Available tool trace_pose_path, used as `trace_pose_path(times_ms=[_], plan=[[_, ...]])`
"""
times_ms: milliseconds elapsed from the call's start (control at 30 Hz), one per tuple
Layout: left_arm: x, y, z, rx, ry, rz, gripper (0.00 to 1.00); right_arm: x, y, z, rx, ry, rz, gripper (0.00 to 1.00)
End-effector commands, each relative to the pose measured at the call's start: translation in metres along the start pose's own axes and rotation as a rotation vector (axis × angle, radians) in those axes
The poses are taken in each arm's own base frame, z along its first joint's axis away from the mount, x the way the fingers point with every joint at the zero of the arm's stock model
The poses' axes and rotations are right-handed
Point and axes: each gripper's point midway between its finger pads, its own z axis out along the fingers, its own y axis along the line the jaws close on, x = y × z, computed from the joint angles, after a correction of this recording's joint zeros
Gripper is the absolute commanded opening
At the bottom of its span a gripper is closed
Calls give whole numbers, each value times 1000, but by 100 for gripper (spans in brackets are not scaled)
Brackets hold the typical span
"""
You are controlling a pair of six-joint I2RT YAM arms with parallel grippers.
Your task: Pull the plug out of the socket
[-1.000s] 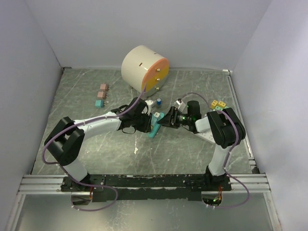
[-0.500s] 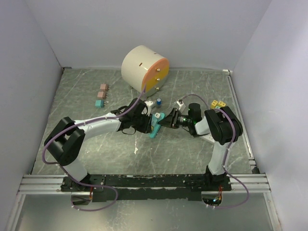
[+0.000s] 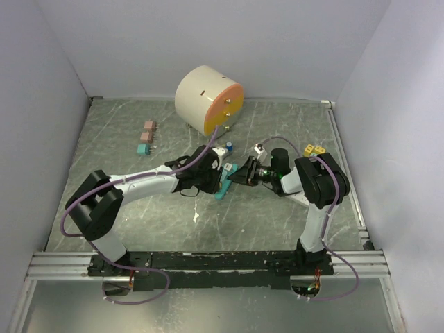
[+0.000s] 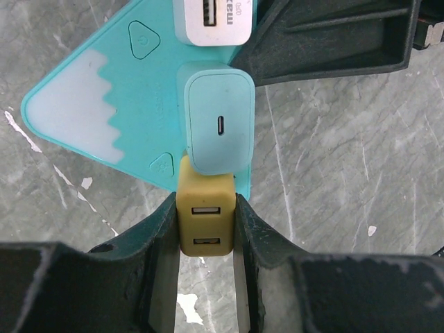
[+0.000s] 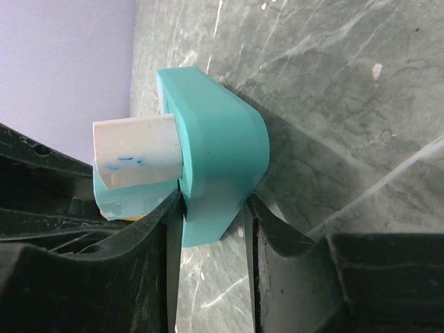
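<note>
The socket (image 4: 104,104) is a flat teal triangle with a white wavy patch; it is held tilted over the grey table (image 3: 139,208) near the middle, between the two arms, and it carries three plugs in a row. The yellow plug (image 4: 205,225) is at the corner of the socket nearest to the left wrist camera, with its two USB ports facing that camera. The left gripper (image 4: 206,208) pinches it, and its dark fingers (image 4: 156,243) are pressed one on each side. Just beyond it, and touching it, stands the pale teal plug (image 4: 218,121) with one small port. The white plug (image 4: 211,21) comes next and is partly cut by the top edge of the view. I cannot tell whether the pins of the yellow plug are seated in the socket, because its body hides them.

The right gripper (image 5: 214,208) is clamped on the socket from the opposite side, and its fingers (image 5: 284,243) press on either side of the teal shell; in the right wrist view the white plug sticks out from the socket toward the left.

At the back of the table stands a cream drum (image 3: 208,100) with an orange face. Two pink blocks (image 3: 148,130) and a small teal block (image 3: 143,148) lie to the left, well apart from the socket.
</note>
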Motion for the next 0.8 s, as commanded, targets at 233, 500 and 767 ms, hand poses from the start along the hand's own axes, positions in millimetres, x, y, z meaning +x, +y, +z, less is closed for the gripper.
trace_pose_path(times_ms=[233, 500, 767], plan=[[-53, -40, -35, 81, -143, -14, 7, 10, -68, -2, 316, -13, 24, 10], [-55, -42, -46, 76, -130, -23, 7, 9, -70, -2, 355, -12, -2, 9], [-60, -38, -64, 84, -148, -59, 7, 14, -74, 3, 374, 9, -1, 9]])
